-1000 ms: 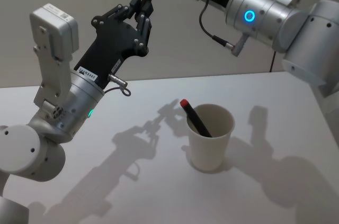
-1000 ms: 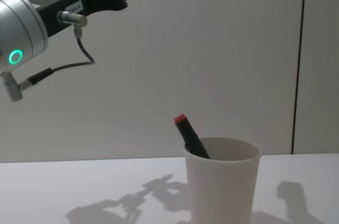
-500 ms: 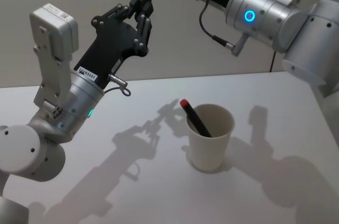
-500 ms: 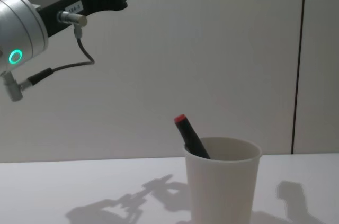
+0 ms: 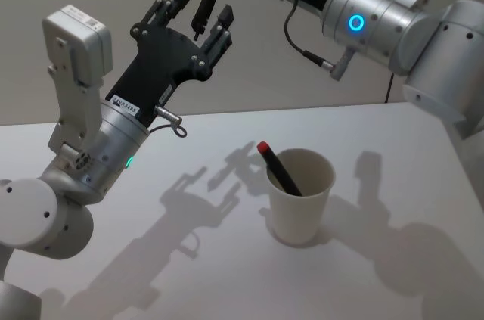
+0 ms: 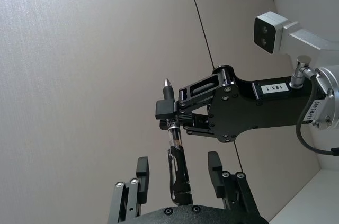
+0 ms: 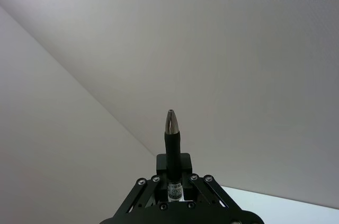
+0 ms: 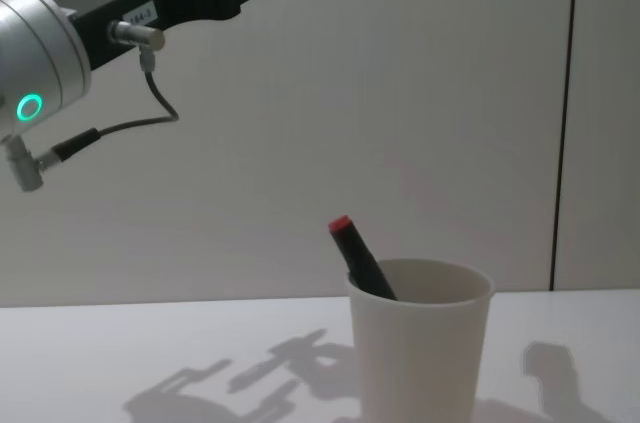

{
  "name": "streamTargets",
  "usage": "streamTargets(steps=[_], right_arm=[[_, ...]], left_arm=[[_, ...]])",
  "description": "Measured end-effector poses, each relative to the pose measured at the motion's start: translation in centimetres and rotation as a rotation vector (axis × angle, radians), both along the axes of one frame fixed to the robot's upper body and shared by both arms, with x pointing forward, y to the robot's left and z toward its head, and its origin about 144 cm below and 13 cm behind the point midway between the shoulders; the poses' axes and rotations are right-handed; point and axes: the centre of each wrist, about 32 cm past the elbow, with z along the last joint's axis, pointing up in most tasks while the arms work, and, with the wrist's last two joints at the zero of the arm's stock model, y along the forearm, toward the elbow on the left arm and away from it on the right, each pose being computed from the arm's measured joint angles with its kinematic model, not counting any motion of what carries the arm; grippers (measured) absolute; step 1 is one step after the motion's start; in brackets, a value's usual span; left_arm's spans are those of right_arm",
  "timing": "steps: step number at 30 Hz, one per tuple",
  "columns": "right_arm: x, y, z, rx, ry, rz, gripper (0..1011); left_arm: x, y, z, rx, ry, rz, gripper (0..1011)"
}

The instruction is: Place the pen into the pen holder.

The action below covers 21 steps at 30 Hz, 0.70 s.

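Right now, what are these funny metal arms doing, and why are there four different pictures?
It is a robot with two arms, and each arm ends in a gripper, which is its hand. Four cameras watch: one on its head, one on its chest, one on each wrist. High in the air, the right gripper pinches a dark pen near its silver tip. The left gripper is open, its fingers spread on either side of the same pen without squeezing it. Down on the white table stands a white paper cup, the pen holder. A black pen with a red end already leans inside it.
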Motion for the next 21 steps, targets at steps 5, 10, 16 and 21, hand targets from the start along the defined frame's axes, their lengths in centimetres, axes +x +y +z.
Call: streamTargets(steps=[5, 10, 16, 21], right_arm=[[0.0, 0.0, 0.0, 0.000, 0.000, 0.000, 131], [-0.1, -0.2, 0.2, -0.011, -0.009, -0.008, 131], [-0.5, -1.0, 0.8, -0.054, -0.036, -0.042, 131], [-1.0, -2.0, 1.2, -0.089, -0.052, -0.087, 131]], left_arm=[[0.0, 0.0, 0.0, 0.000, 0.000, 0.000, 794], [0.0, 0.0, 0.0, 0.000, 0.000, 0.000, 920], [0.0, 0.0, 0.0, 0.000, 0.000, 0.000, 1001], [0.0, 0.0, 0.0, 0.000, 0.000, 0.000, 1001]])
